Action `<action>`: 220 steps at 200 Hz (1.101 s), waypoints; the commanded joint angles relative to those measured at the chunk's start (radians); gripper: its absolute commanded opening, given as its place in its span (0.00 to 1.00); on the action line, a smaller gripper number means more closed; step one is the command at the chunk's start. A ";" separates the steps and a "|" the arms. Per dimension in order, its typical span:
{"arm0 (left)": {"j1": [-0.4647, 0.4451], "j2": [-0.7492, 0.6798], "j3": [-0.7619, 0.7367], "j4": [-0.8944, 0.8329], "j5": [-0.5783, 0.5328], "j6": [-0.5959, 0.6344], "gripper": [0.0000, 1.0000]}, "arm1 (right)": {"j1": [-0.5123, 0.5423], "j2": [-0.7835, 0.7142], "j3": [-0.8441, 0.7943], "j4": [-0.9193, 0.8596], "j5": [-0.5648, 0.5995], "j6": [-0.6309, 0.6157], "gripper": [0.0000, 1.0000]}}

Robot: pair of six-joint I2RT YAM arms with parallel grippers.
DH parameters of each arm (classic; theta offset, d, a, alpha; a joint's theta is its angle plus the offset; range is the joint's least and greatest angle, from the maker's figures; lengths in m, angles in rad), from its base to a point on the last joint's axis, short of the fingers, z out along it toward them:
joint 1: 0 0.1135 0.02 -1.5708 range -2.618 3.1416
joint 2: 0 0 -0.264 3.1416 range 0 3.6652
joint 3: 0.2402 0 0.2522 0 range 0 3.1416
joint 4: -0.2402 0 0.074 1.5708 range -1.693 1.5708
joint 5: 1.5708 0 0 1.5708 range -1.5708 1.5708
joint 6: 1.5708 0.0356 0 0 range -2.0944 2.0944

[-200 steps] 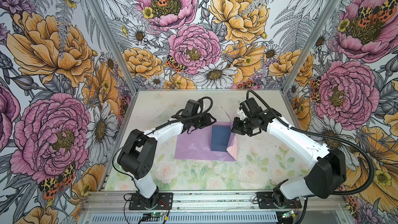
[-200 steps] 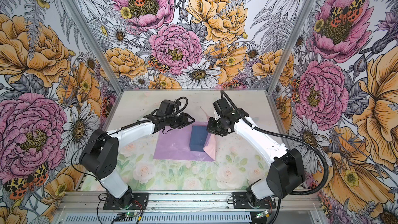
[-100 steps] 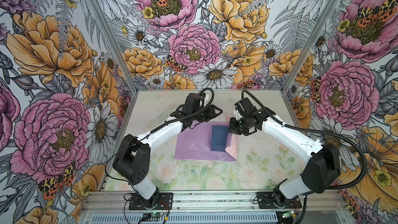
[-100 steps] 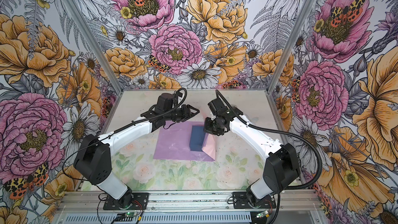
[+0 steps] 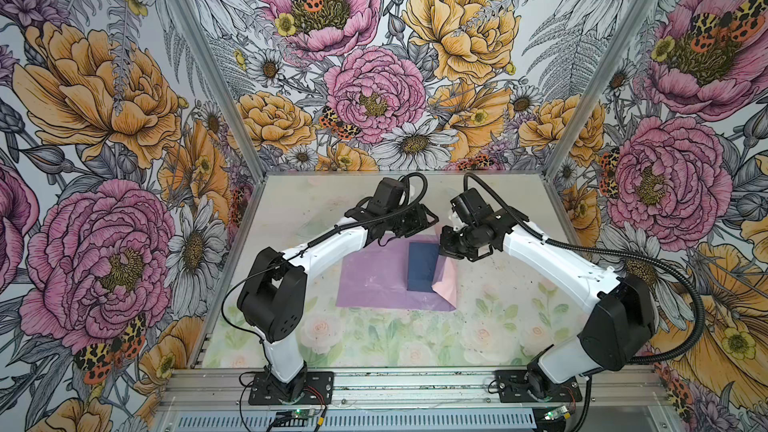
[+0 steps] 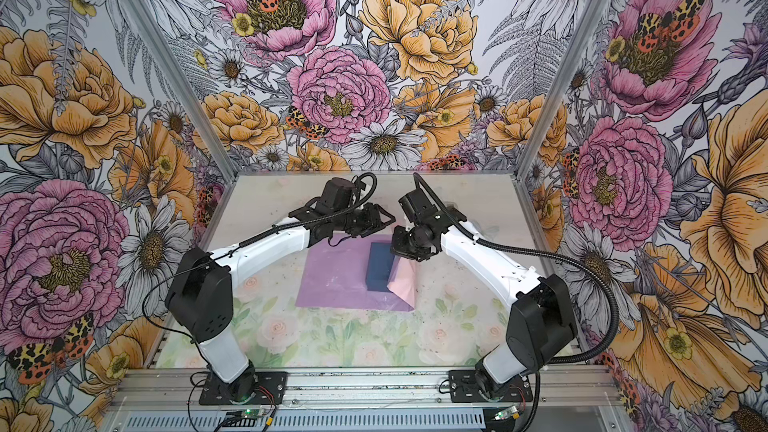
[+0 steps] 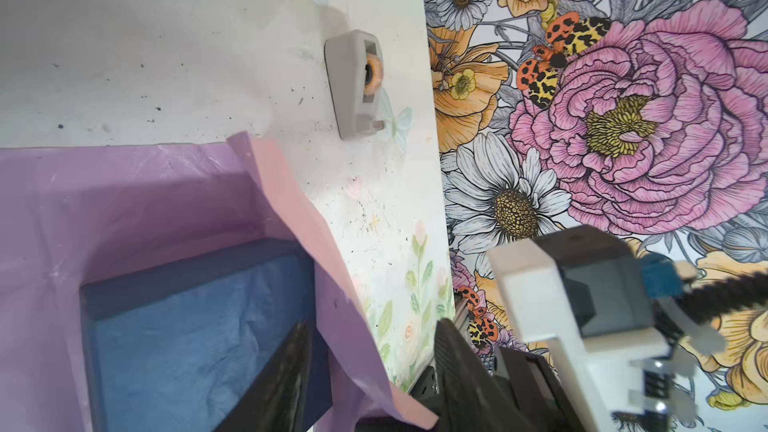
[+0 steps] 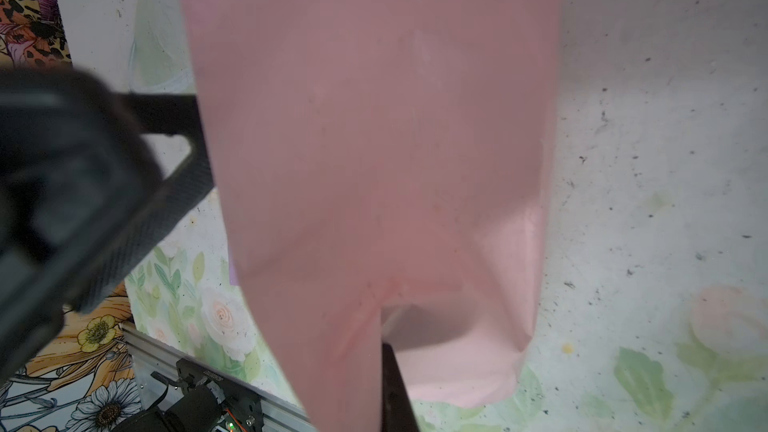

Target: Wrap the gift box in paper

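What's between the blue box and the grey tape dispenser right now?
The paper, its lifted pink edge, then a strip of bare table; the left wrist view shows it.

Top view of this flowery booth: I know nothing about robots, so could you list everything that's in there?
gift box: one, dark navy, standing on the right part of the paper.
paper: one sheet, lilac face up, flat on the table; its right edge is lifted beside the box, showing pale pink.
tape dispenser: one, grey, on the table off the paper, seen in the left wrist view.
table: one, pale floral print.
walls: three, with big pink, orange and white flowers.
arms: two, white and black, based at the front rail.
left gripper: one, black, open, at the box's far end.
right gripper: one, black, shut on the paper's lifted edge.
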 commanded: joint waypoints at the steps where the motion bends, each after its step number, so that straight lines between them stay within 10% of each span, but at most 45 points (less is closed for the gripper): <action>1: -0.010 0.019 0.029 -0.032 -0.021 0.021 0.49 | 0.012 0.017 0.028 0.020 0.018 -0.003 0.00; 80: -0.013 0.039 0.037 0.041 0.000 -0.018 0.21 | 0.019 0.019 0.031 0.036 0.012 -0.016 0.00; 129: 0.036 0.032 -0.013 0.035 0.019 0.026 0.00 | -0.028 -0.073 0.022 0.036 -0.004 -0.071 0.34; 220: 0.085 0.027 -0.024 -0.014 0.057 0.143 0.00 | -0.146 -0.069 -0.094 0.077 -0.044 -0.109 0.38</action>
